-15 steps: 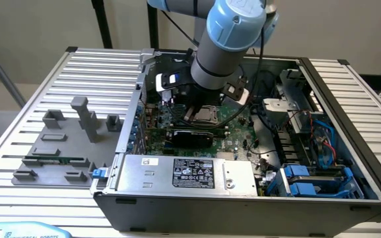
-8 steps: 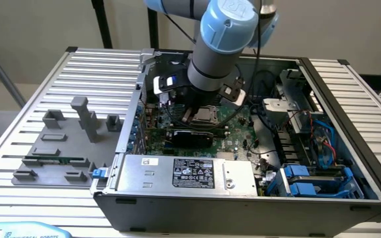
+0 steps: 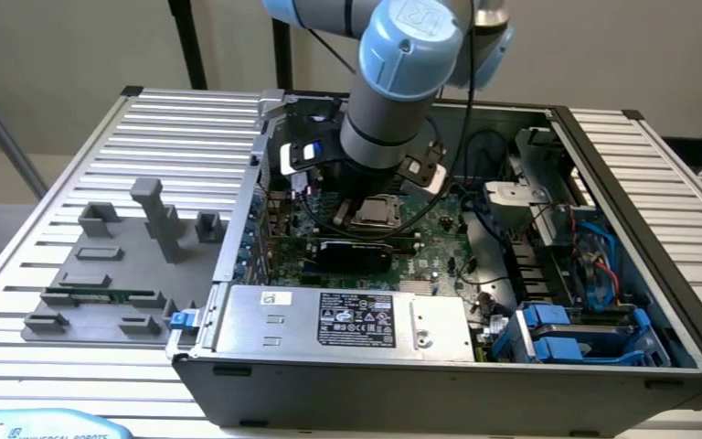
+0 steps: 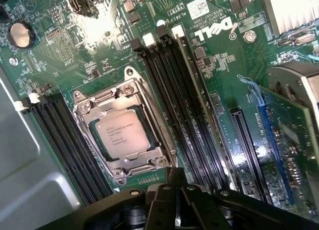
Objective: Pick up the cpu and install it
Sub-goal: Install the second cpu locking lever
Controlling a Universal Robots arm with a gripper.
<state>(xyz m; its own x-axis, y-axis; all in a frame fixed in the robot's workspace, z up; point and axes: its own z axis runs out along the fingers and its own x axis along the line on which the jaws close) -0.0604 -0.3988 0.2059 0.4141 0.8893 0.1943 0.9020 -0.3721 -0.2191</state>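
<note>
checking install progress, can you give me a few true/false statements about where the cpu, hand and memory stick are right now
1. The cpu sits inside the metal socket frame on the motherboard. True.
2. The hand holds the cpu. False: the hand is above the board, apart from the cpu, which lies in its socket.
3. The green memory stick lies in the grey fixture on the slatted table, outside the computer case. True.
4. The computer case is closed with a side panel. False: it lies open, with the board exposed.
5. The arm reaches over the grey fixture. False: it reaches into the case.
</note>
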